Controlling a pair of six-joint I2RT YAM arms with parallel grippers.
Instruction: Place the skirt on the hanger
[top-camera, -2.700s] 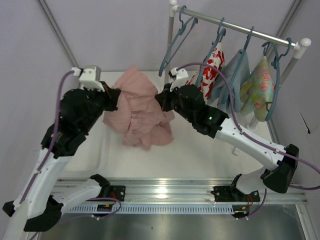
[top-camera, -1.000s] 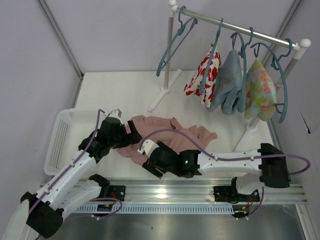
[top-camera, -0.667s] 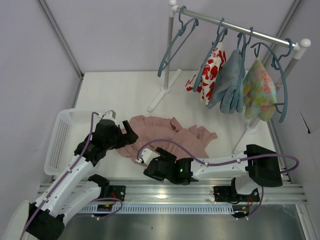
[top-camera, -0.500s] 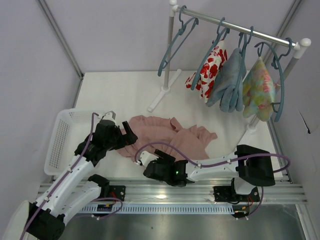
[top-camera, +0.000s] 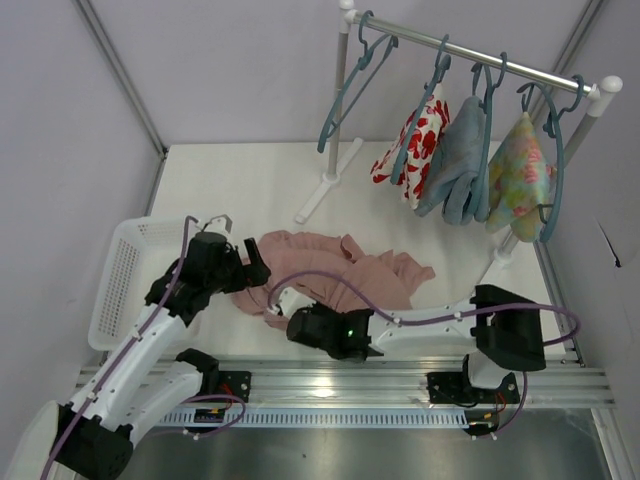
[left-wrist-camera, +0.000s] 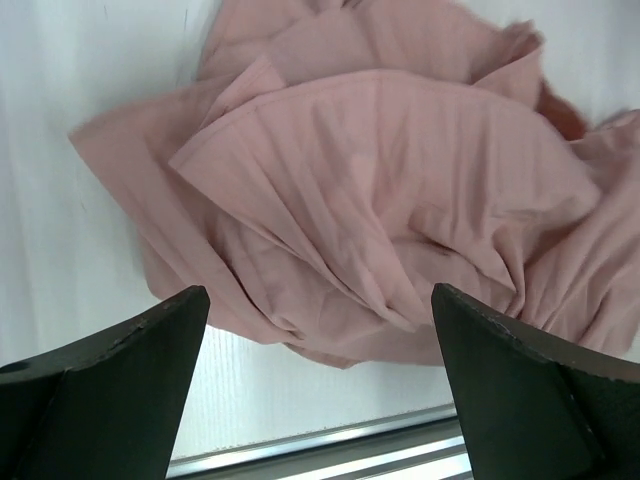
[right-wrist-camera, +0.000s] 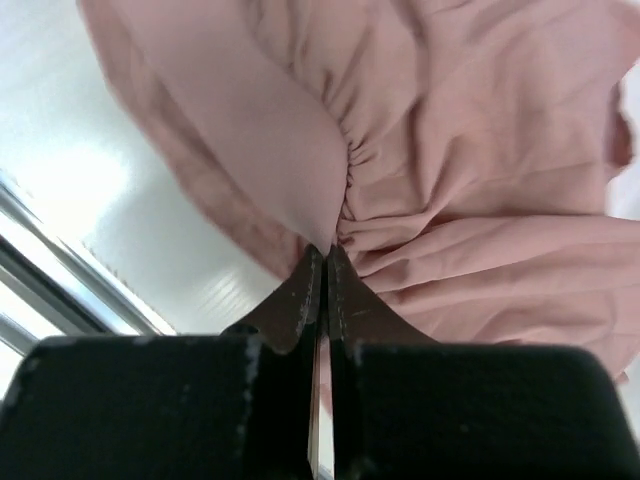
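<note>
On the table (top-camera: 250, 180) beside a basket (top-camera: 115, 290), right end effector (right-wrist-camera: 325, 268) pinches the skirt (top-camera: 345, 268); left end effector (left-wrist-camera: 318, 292) spread.

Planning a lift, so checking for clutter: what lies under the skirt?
Around the skirt only the white table shows; anything beneath its folds is covered.

Skirt (top-camera: 335, 270): dusty pink, soft, gathered pleats. Crumpled, low heap on desk (top-camera: 240, 185) near front edge, spread left to right. Fold at near side pinched in right gripper (right-wrist-camera: 322, 252), fabric puckered there. Hanger (top-camera: 348, 90): slim teal, bare, hooked at rail (top-camera: 470, 52) left end, tilted, well apart from skirt.
</note>
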